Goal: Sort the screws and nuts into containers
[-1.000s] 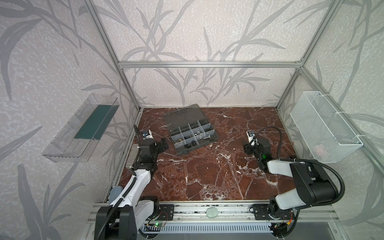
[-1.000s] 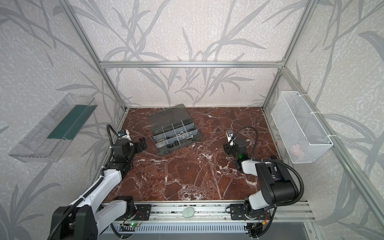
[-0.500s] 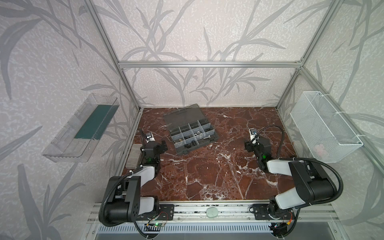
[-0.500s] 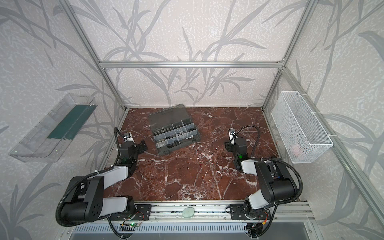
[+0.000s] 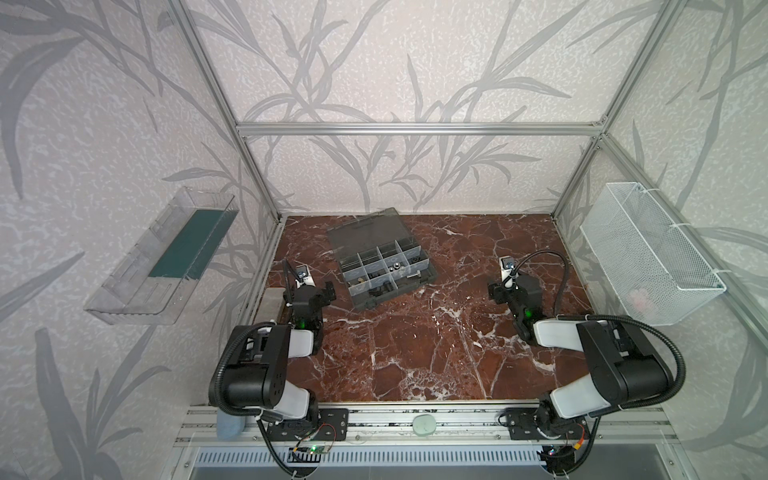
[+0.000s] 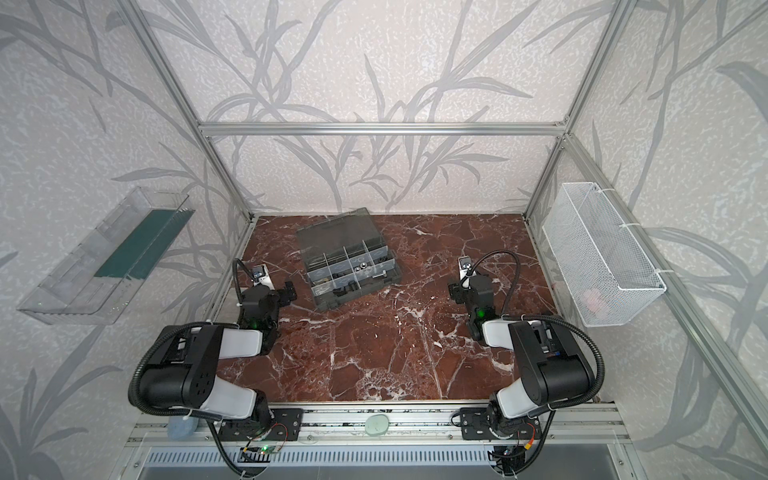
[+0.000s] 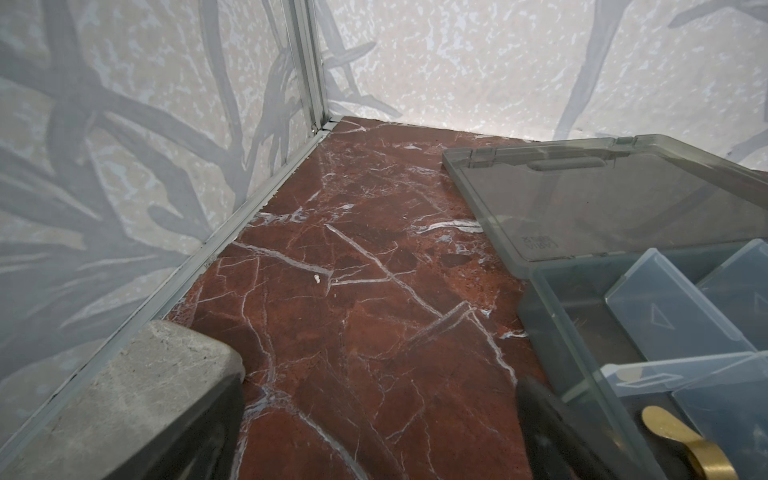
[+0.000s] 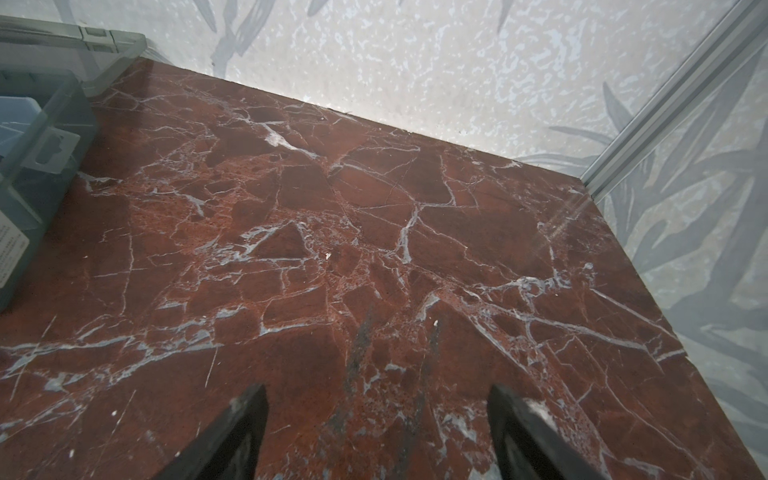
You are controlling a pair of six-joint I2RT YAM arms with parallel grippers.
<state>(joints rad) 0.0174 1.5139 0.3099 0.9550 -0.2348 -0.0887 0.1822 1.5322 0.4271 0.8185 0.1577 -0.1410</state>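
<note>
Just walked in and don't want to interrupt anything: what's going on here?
Nothing is being gripped right now. The organizer case lies open on the marble table, small hardware in several of its cells. The left hand sits open beside the case's left side; the right hand is open and empty over bare marble to the right, well apart from the case. I see no loose parts on the marble.

Red-brown marble surface [image 5: 415, 340] w/ white veins. Left wall: clear plastic tray [image 5: 124, 291] w/ dark green strip [image 5: 187, 245] inside. Right wall: white wire mesh basket [image 5: 648, 249], sth pinkish [image 5: 640, 297] at its near end, too blurred to name. Grey stone block [image 7: 137, 399] at surface's left edge, by the frame. Pale green round disc [image 5: 424, 424] on near rail. Wallpaper [image 5: 415, 62] pale, grey leaf pattern; alu frame bars [image 5: 415, 129].
</note>
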